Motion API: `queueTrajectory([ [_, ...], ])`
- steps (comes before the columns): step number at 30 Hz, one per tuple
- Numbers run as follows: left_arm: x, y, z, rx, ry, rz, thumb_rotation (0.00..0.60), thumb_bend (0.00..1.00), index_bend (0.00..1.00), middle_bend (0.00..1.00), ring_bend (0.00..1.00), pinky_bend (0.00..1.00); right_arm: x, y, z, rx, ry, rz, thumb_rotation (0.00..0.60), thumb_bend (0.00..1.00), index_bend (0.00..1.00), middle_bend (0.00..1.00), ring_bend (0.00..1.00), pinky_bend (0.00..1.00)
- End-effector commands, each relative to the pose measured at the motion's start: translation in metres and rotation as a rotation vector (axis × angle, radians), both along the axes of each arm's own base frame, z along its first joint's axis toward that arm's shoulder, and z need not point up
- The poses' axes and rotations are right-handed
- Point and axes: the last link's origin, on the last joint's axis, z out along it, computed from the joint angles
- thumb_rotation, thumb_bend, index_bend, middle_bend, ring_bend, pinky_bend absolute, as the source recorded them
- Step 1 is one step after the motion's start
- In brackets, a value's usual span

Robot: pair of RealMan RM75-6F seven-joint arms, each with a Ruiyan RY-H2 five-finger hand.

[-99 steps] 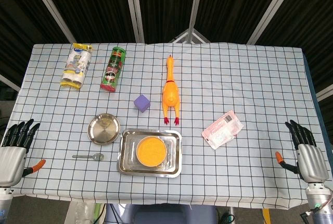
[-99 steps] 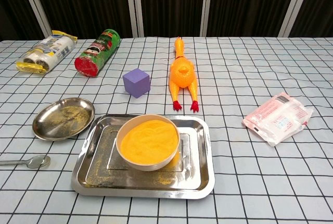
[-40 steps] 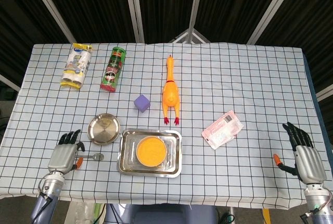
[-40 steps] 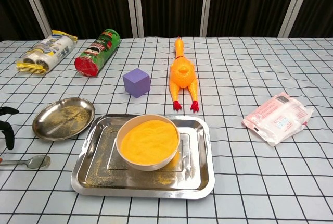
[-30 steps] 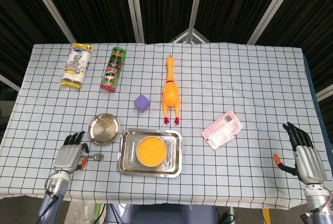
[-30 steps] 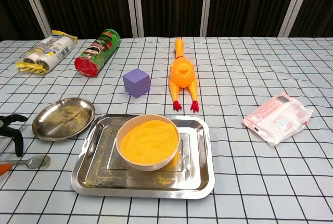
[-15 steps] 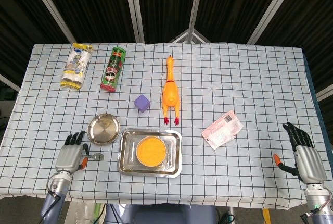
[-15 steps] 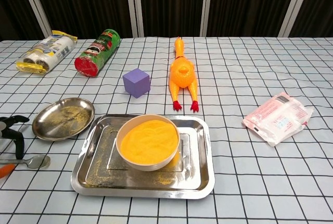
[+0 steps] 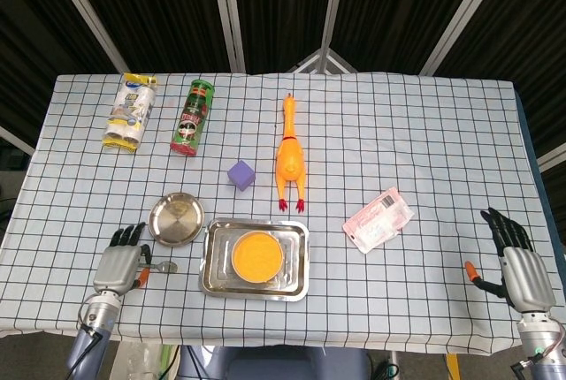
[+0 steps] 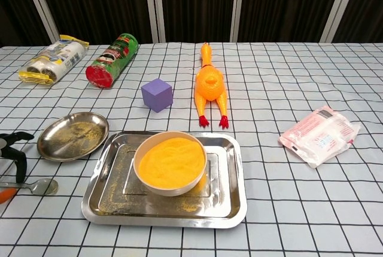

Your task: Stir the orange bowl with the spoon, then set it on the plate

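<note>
The metal spoon (image 9: 166, 267) (image 10: 37, 186) lies flat on the checked cloth, left of the steel tray (image 9: 296, 287). Its handle points left and runs under my left hand (image 9: 119, 265) (image 10: 12, 149). That hand is down at the table, pinching the handle, dark fingers above and the orange thumb tip below. The orange bowl (image 9: 257, 255) (image 10: 170, 162), full of orange powder, stands in the tray (image 10: 230, 203). The round metal plate (image 9: 176, 218) (image 10: 73, 135) sits just behind the spoon. My right hand (image 9: 517, 265) stays at the table's right front edge, fingers apart, empty.
At the back lie a snack bag (image 9: 130, 111), a green chip can (image 9: 193, 117) and a rubber chicken (image 9: 289, 157). A purple cube (image 9: 241, 174) sits behind the tray. A pink packet (image 9: 378, 219) lies to the tray's right.
My left hand has come in from the table's left edge to sit over the spoon handle; in the last half second it hardly moved. The spoon has stayed put. The right hand barely shifted.
</note>
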Motion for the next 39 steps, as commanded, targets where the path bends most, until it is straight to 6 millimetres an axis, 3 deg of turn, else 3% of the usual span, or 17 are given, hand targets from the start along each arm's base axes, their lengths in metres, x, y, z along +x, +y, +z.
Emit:
queueTrajectory([
  [1,0.002,0.001,0.002,0.003,-0.001,-0.006,0.6,0.57,0.51,0.01,0.0,0.0,0.0,0.0,0.0,0.0,0.0,0.0,0.6,0.4,0.0,0.0,0.0,0.0],
  [12,0.02,0.004,0.018,0.029,-0.046,-0.046,0.6,0.57,0.52,0.01,0.0,0.0,0.0,0.0,0.0,-0.001,-0.003,-0.001,0.6,0.4,0.0,0.0,0.0,0.0],
  [23,0.078,0.023,0.04,0.045,-0.081,-0.184,0.6,0.57,0.51,0.01,0.0,0.0,0.0,0.0,0.001,-0.001,0.001,0.0,0.6,0.4,0.0,0.0,0.0,0.0],
  [30,0.119,0.035,0.03,0.004,-0.057,-0.248,0.6,0.57,0.51,0.01,0.0,0.0,0.0,0.0,0.001,-0.002,-0.004,0.0,0.6,0.4,0.0,0.0,0.0,0.0],
  [39,0.161,0.046,0.001,-0.065,-0.025,-0.276,0.6,0.57,0.49,0.01,0.0,0.0,-0.001,-0.001,0.001,-0.002,-0.012,-0.005,0.6,0.4,0.0,0.0,0.0,0.0],
])
